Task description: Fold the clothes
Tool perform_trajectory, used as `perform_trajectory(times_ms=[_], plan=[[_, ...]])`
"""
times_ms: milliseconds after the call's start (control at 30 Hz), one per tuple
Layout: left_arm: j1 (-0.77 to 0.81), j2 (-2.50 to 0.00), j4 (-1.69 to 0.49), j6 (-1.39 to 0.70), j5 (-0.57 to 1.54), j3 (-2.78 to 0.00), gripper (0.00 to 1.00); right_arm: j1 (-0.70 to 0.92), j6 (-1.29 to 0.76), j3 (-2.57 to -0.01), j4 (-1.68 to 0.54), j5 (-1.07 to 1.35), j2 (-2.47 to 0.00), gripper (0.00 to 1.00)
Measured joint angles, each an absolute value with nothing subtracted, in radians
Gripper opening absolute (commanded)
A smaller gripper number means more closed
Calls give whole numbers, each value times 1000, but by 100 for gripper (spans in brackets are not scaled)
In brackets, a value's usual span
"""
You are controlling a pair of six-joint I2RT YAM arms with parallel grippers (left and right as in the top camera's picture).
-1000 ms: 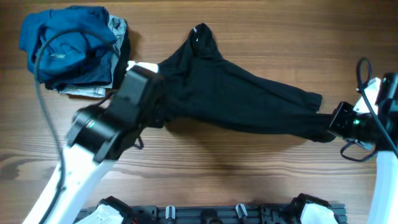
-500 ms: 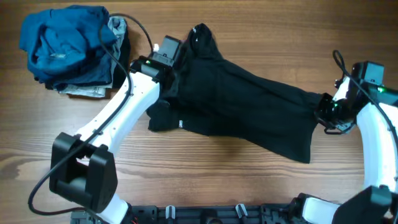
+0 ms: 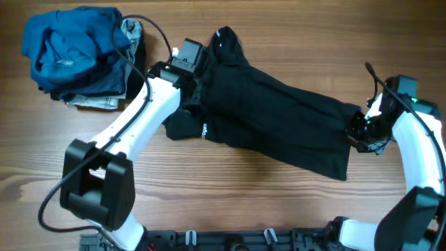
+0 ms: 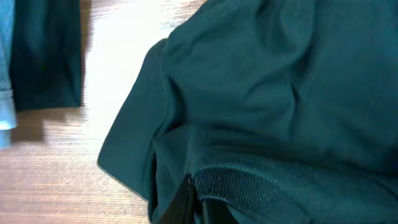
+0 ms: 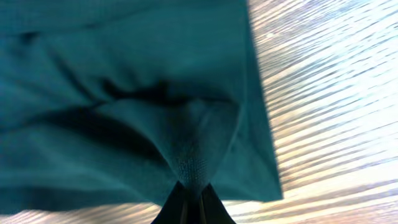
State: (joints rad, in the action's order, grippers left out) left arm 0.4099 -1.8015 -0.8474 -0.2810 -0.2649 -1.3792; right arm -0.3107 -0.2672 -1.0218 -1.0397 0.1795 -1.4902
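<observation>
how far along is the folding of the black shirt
Done: no fold yet; the black T-shirt is rumpled, stretched across the table. In hand: left gripper and right gripper are each shut on an opposite end of it. Left: spread it flat, then every fold. The blue garment sits apart.

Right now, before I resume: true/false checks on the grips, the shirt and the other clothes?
1. The left gripper and right gripper are both shut on the black T-shirt. True.
2. The blue garment lies on top of the black T-shirt. False: it sits on a separate pile beside the left arm.
3. The black T-shirt is folded into a neat square. False: it lies stretched and rumpled between the two grippers.
4. The shirt shows white lettering near the left arm. True.
</observation>
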Motion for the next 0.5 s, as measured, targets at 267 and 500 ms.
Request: perform_trajectory(times_ms=[267,500], plan=[[410,-1450,-1029,-287,-256,-1379,4,-311,-263,-1096,-1254,243,-1121,4],[410,-1435,-1121,-303,-166,-1379,4,-311,-264,-1095,-1340,247,-1096,4]])
